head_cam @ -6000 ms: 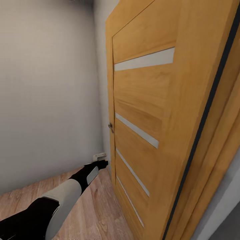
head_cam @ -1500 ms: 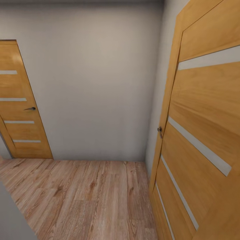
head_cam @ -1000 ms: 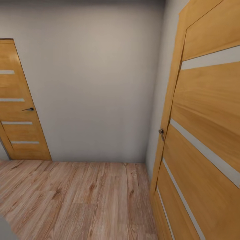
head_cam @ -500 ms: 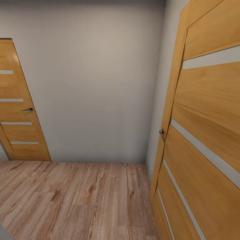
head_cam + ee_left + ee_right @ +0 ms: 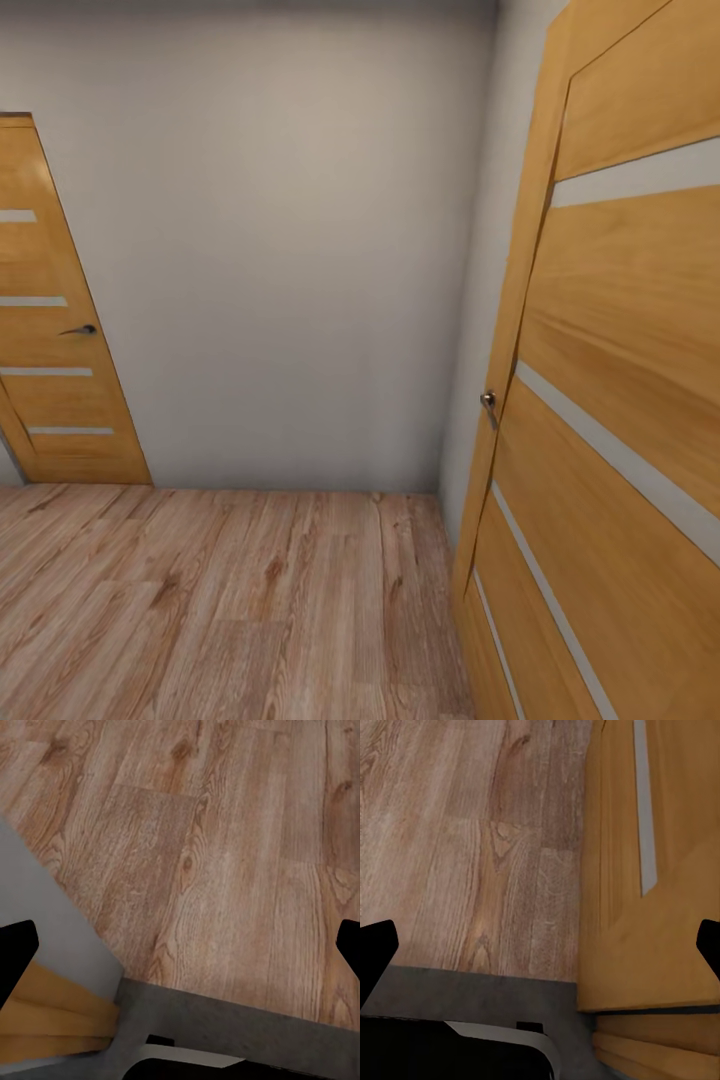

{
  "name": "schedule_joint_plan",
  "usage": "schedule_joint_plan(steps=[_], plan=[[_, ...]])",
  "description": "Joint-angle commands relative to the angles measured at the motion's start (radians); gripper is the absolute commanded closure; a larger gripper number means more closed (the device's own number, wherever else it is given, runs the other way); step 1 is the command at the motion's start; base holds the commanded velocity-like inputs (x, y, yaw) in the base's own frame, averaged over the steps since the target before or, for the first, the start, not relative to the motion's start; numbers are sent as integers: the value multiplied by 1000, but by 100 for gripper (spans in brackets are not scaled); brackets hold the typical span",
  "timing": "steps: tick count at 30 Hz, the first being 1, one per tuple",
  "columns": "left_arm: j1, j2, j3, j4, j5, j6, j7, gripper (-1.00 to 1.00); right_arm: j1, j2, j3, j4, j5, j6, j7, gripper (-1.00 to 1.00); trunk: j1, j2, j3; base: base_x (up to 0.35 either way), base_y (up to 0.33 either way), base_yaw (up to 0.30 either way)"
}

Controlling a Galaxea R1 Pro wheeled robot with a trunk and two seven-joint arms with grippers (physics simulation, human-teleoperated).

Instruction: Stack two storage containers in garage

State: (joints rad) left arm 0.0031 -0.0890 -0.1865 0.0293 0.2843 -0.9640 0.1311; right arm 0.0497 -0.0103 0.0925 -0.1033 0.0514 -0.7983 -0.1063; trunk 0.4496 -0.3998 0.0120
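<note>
**Robot in an open doorway, no containers in sight**

Across the last second and a half the head view has drifted only slightly: the far door (image 5: 55, 330) at the left has slid a little toward the picture's edge, and the grey shape that sat at the lower left corner is gone. That is the camera moving forward, not the doors moving. Six seconds ago the left arm reached toward the near door (image 5: 620, 420); now it is out of the head view.

The near door stands wide open at the right, its small metal handle (image 5: 488, 402) at the edge, against a plain grey wall (image 5: 290, 260) over a wood plank floor (image 5: 250, 590).

Both wrist cameras look down at the planks. The left gripper (image 5: 180, 949) and right gripper (image 5: 540, 949) each have dark fingertips at the frame's opposite edges, so both jaws stand wide and empty.

The two storage containers are somewhere off camera; judging by this, the robot is in transit and neither bin is yet collected. No brand, label or writing is readable anywhere.
</note>
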Motion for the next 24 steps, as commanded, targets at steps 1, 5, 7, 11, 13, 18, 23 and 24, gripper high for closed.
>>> schedule_joint_plan(steps=[1, 5, 7, 11, 13, 18, 23, 24], plan=[[0, 0, -9, 1, 3, -2, 7, -100, 1, 0, 7, -2, 5, 1, -10, -100, 0, 0, 0, 86, 68, 0], [0, 2, -8, 1, 3, -1, 7, -100, 1, 0, 7, -1, 5, 1, -10, -100, 0, 0, 0, 138, 94, 0], [0, 1, -8, 1, 3, -1, 7, -100, 1, 0, 7, -1, 5, 1, -10, -100, 0, 0, 0, 54, 35, 0], [0, 0, -9, 1, 3, -1, 7, -100, 1, 0, 7, -1, 5, 1, -10, -100, 0, 0, 0, 17, 11, 0], [0, 0, -10, 1, 3, -1, 7, -100, 1, 0, 7, -1, 5, 1, -10, -100, 0, 0, 0, 4, 3, 0], [0, -1, -10, 1, 2, -1, 8, -100, 1, 0, 7, -1, 5, 2, -14, -100, 0, 0, 0, 1, 0, 0], [0, -1, -10, 1, 1, -1, 7, -100, 1, 0, 7, -1, 5, 1, -11, -100, 0, 0, 0, 0, 0, 0], [0, -2, -10, 1, 1, -1, 7, -100, 1, 0, 7, -1, 5, 1, -11, -100, 0, 0, 0, 0, 0, 0]])
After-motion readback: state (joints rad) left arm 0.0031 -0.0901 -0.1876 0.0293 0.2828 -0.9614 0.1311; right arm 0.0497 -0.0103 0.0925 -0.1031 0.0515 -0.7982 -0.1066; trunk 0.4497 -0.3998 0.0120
